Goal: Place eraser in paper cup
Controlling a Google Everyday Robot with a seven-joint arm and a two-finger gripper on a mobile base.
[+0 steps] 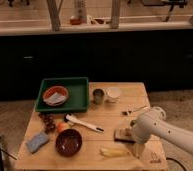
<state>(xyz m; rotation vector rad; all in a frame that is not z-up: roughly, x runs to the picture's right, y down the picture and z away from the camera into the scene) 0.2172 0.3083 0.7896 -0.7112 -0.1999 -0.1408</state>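
Observation:
The eraser (121,134), a small tan-topped block on a dark base, lies on the wooden table (115,111) right of centre, near the front. My gripper (128,135) is down at the eraser's right side, at the end of the white arm (162,129) that reaches in from the right; the arm hides most of it. The paper cup (113,94), white and round-rimmed, stands upright at the back of the table, just right of a grey metal cup (98,96), well behind the gripper.
A green tray (77,102) at the back left holds an orange bowl (55,95). A dark red bowl (69,142), a blue-grey sponge (37,142), a white-handled brush (83,123), a fork (134,110), a banana (113,151) and small fruits (50,122) lie around.

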